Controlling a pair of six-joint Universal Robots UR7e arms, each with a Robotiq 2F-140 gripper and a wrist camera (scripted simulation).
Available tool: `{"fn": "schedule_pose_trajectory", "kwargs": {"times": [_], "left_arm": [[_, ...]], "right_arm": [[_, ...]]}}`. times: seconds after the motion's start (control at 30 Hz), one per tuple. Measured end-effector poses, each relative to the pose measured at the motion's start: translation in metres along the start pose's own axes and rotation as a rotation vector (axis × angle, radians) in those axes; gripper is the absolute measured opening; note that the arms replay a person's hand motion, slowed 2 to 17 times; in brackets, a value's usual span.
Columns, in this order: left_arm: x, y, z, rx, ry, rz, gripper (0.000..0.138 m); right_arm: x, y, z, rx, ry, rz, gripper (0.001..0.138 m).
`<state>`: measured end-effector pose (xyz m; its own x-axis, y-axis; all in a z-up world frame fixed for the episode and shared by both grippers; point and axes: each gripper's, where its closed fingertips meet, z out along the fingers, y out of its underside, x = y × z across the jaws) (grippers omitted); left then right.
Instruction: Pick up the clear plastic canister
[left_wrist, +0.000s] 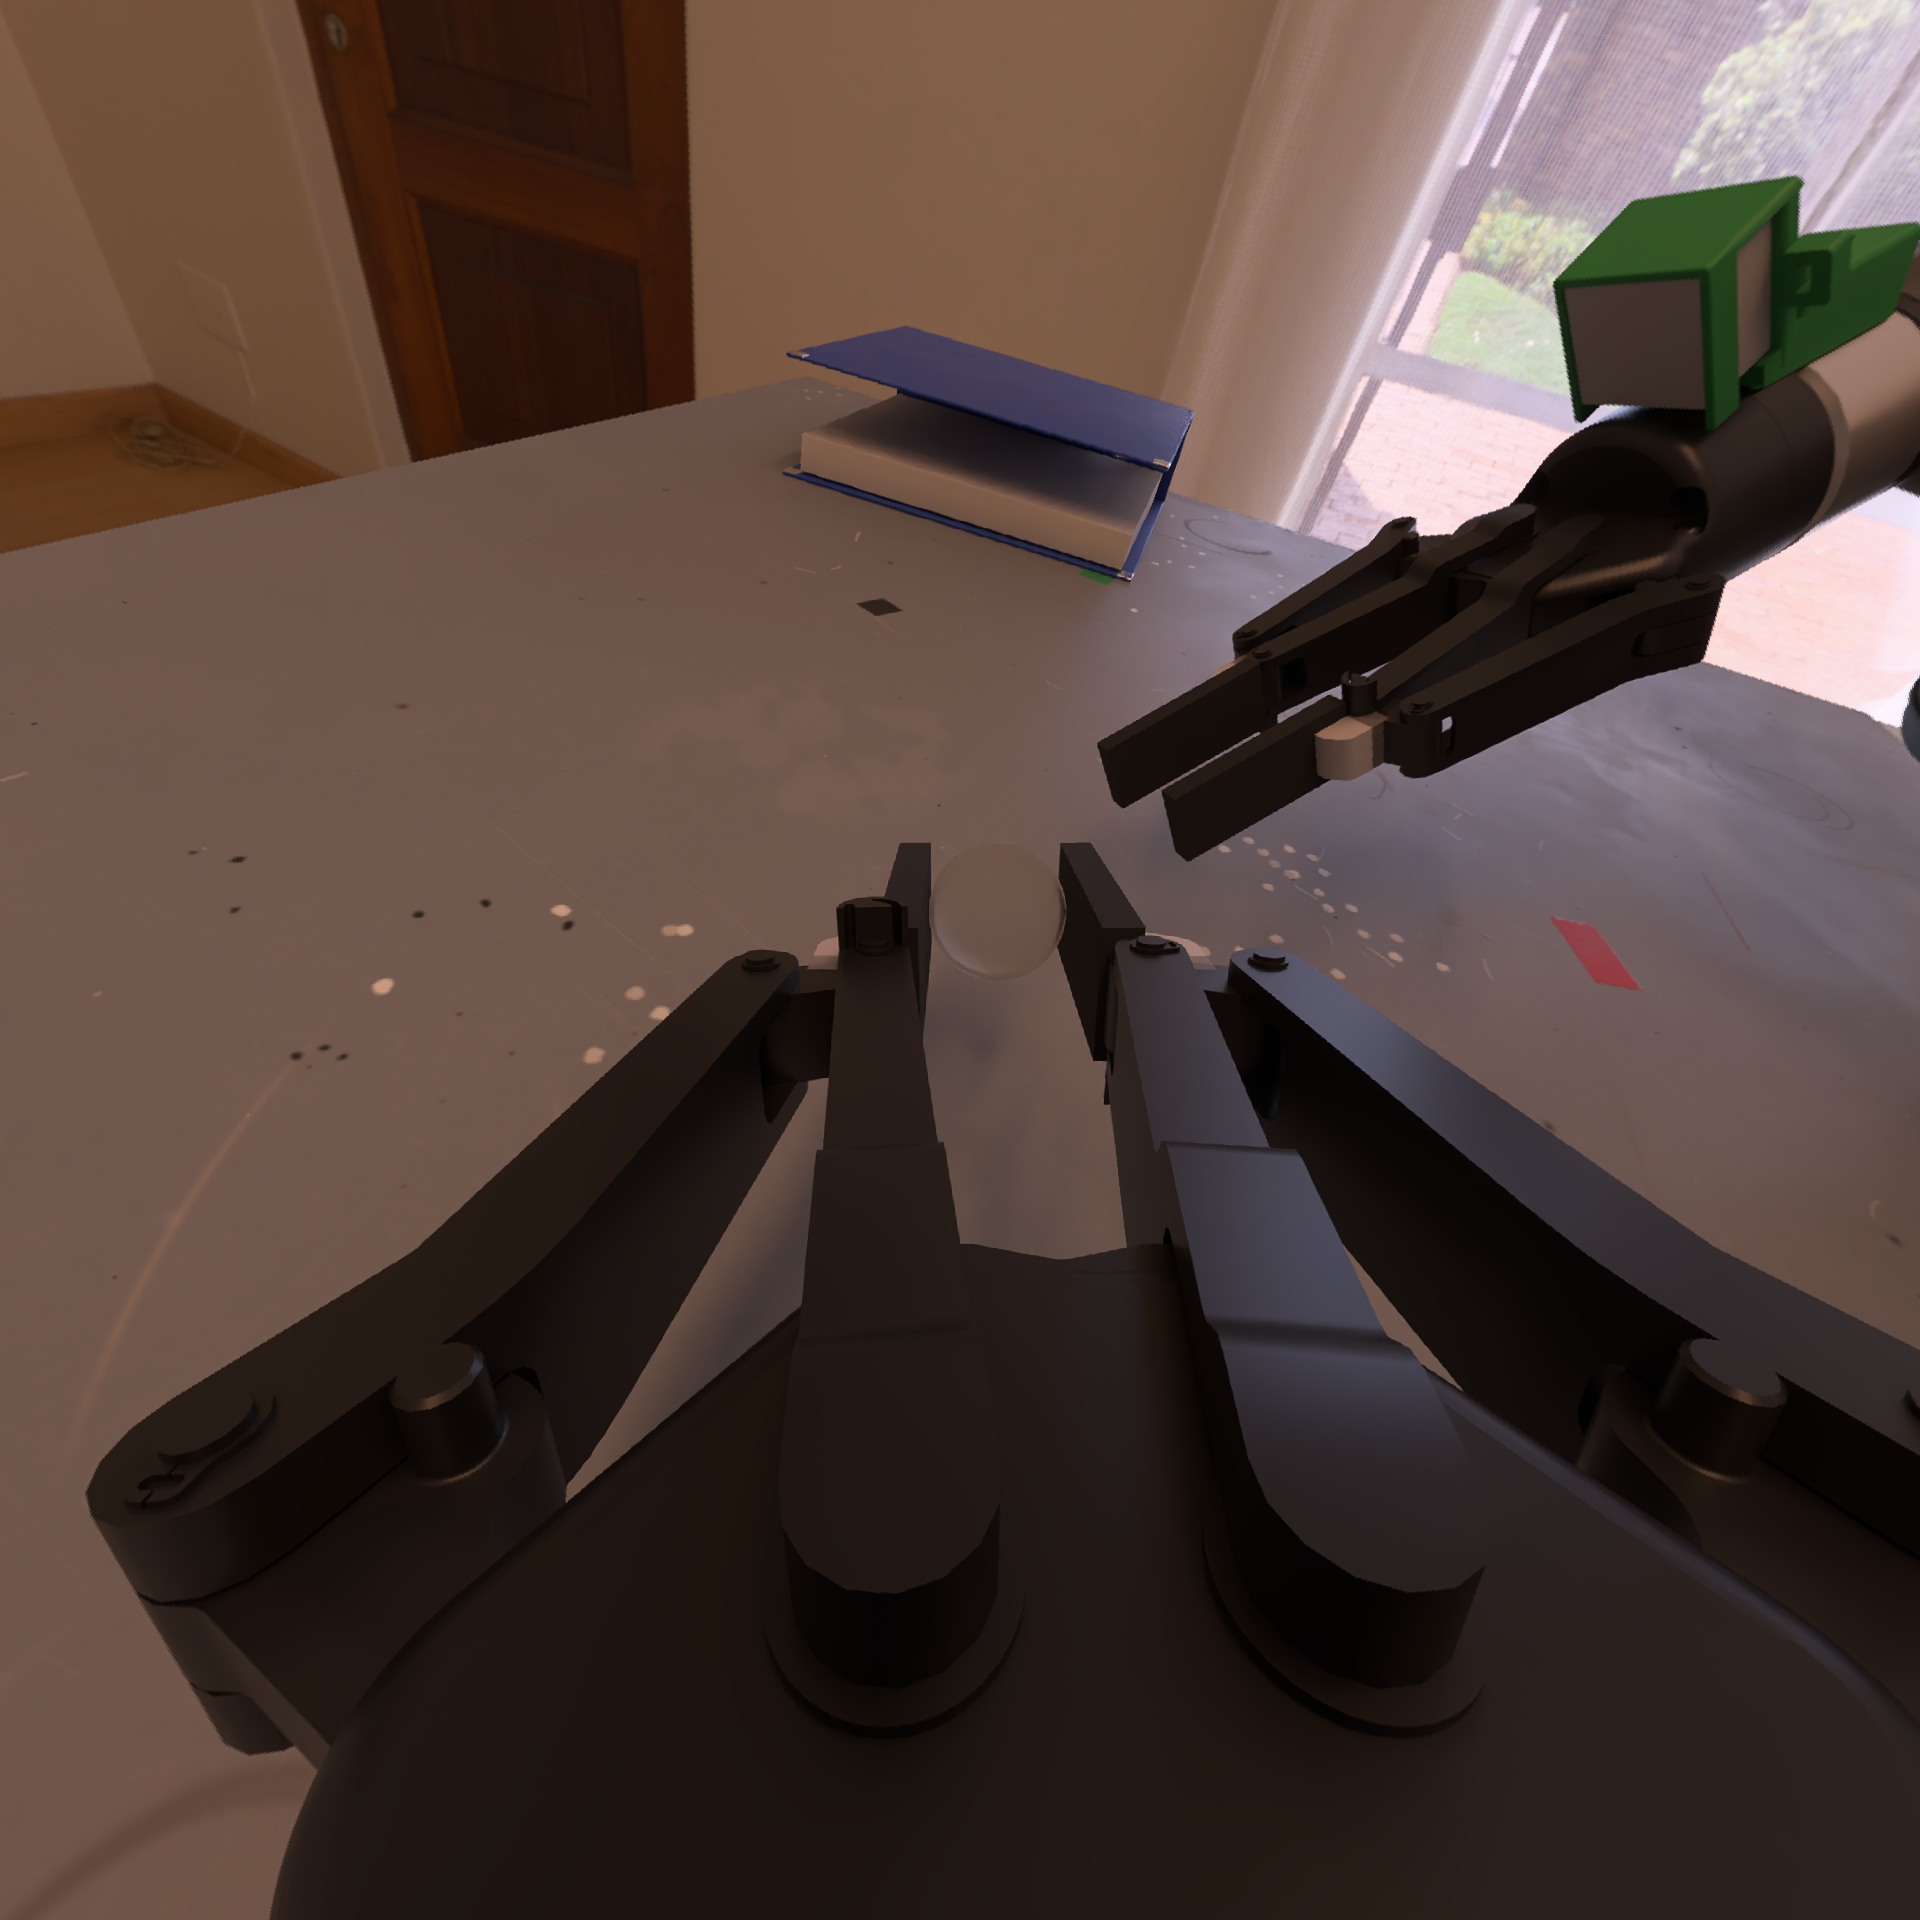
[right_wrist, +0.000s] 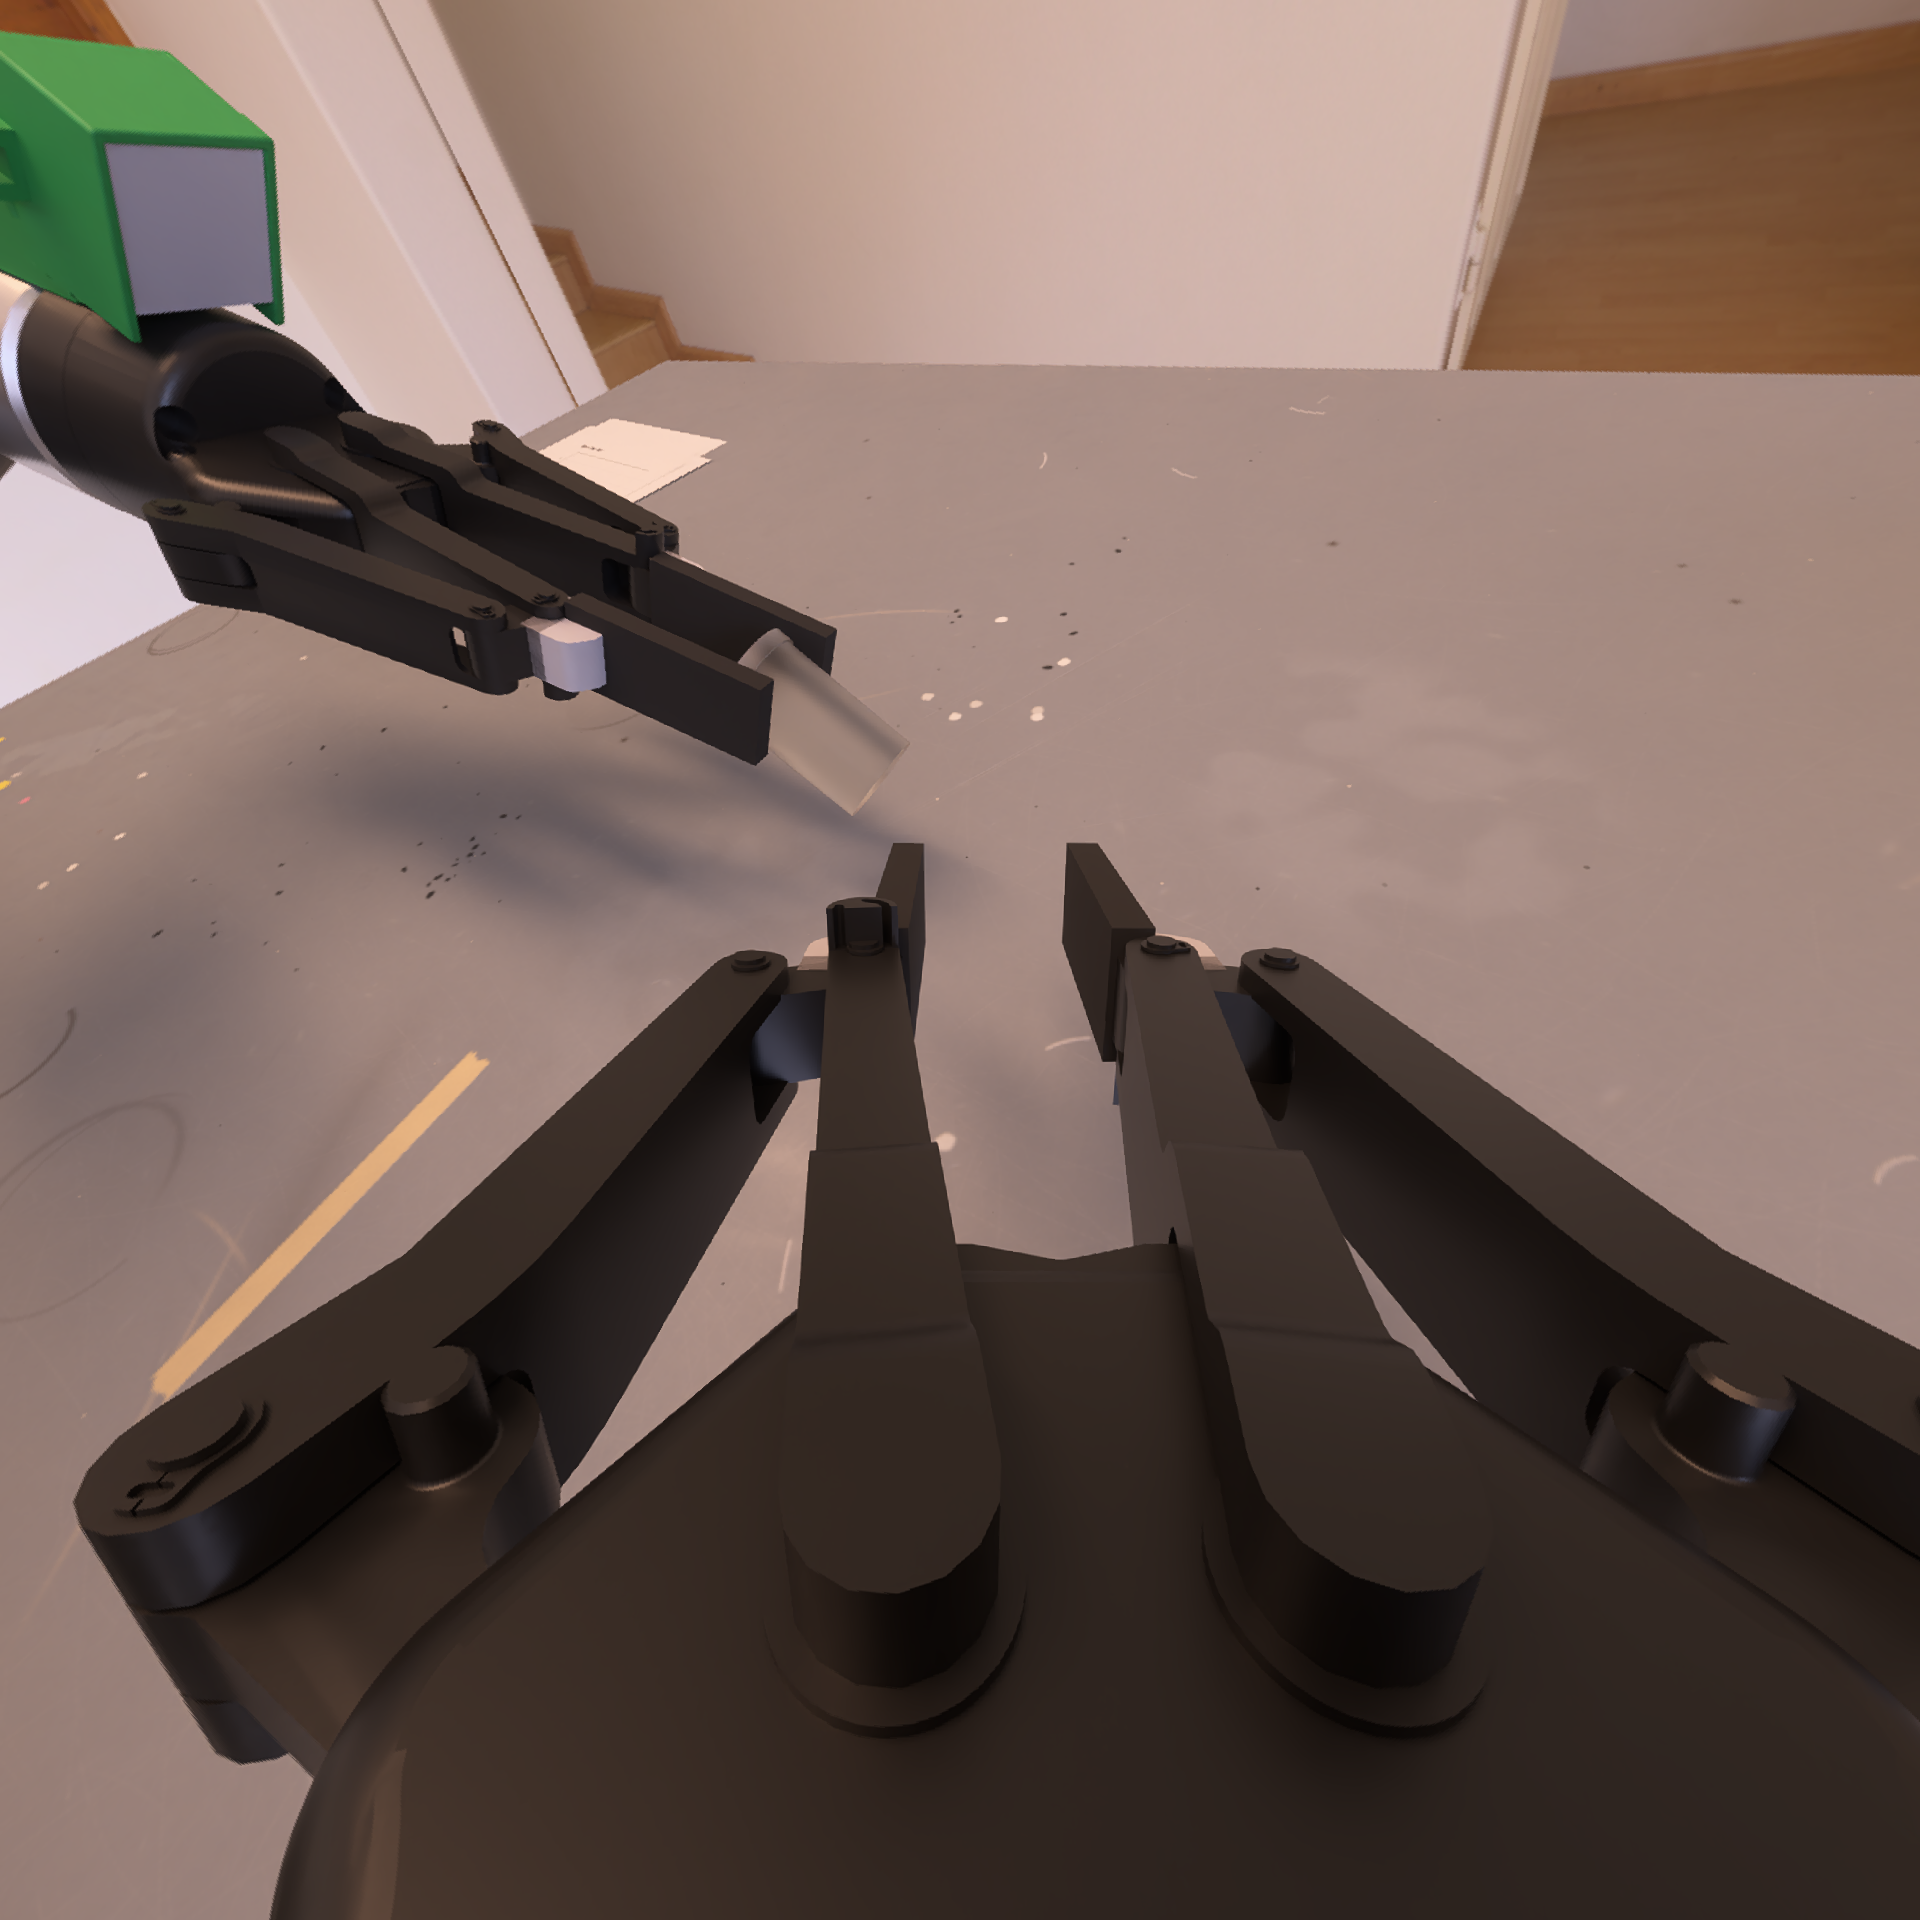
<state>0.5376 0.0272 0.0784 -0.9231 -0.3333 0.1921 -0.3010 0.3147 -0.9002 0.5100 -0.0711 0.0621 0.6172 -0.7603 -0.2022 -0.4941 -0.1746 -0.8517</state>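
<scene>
The clear plastic canister (left_wrist: 997, 914) is a small see-through cylinder, seen end-on between my left gripper's fingertips. My left gripper (left_wrist: 992, 883) is shut on it. In the right wrist view the left gripper (right_wrist: 800, 681) holds the canister (right_wrist: 842, 738) tilted down, a little above the grey table (right_wrist: 1351, 727), with its lower end sticking out past the fingertips. My right gripper (right_wrist: 992, 883) is partly open with nothing between its fingers. It hovers over the table just right of the left gripper and also shows in the left wrist view (left_wrist: 1143, 805).
A blue-covered book (left_wrist: 987, 447) lies at the table's far side. A red tape mark (left_wrist: 1595, 951) is on the right. A white paper sheet (right_wrist: 634, 457) lies near one table edge, and a yellow tape strip (right_wrist: 322, 1216) is on the table.
</scene>
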Motion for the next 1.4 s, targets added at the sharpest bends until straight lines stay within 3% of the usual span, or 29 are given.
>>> {"fn": "schedule_pose_trajectory", "kwargs": {"times": [0.83,1.4], "left_arm": [[-0.001,0.014,0.004,-0.077,-0.026,0.058,0.033],[-0.002,0.020,0.006,-0.097,-0.019,0.053,0.033]], "right_arm": [[-0.002,0.001,-0.003,0.004,-0.005,-0.001,0.036],[-0.004,0.002,-0.001,-0.007,-0.005,-0.023,0.036]]}}
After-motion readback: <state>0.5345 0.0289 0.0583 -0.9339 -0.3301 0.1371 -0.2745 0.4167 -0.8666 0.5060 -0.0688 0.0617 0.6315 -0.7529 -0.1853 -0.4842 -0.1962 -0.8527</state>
